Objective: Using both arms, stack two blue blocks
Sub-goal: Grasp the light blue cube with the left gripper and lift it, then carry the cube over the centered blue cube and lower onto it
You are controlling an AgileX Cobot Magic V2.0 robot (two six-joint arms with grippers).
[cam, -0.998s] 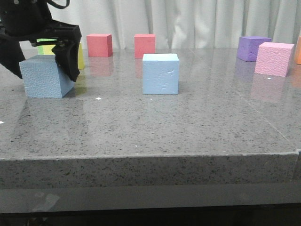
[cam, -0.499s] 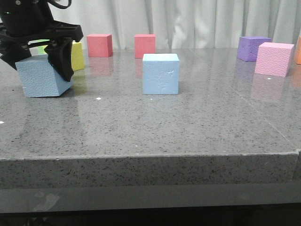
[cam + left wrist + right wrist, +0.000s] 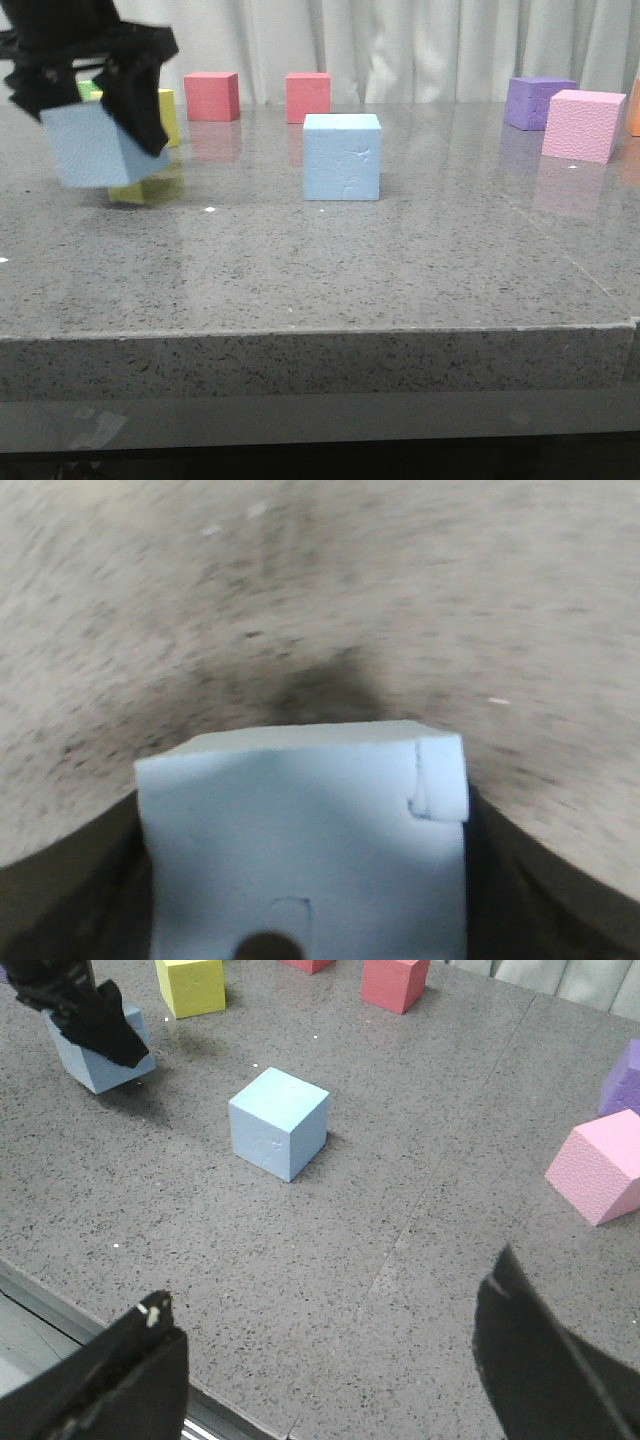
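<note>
One blue block (image 3: 88,150) hangs tilted a little above the table at the far left, with my left gripper (image 3: 92,125) shut on it. In the left wrist view that block (image 3: 300,830) fills the space between the dark fingers (image 3: 520,890), over its own shadow on the table. The other blue block (image 3: 341,157) stands alone on the grey table near the middle, also seen as the blue block (image 3: 280,1120) in the right wrist view. My right gripper (image 3: 330,1282) hovers open over the table's front edge, holding nothing. It is out of the front view.
A yellow cube (image 3: 165,118) sits just behind the lifted block. Two red cubes (image 3: 211,96) (image 3: 308,97) stand at the back. A purple cube (image 3: 538,102) and a pink cube (image 3: 583,125) are at the right. The table's front edge (image 3: 320,335) runs across below.
My left gripper has lifted the blue block off the table; a second ago it rested on the surface, then tilted, and now it hangs clear.
</note>
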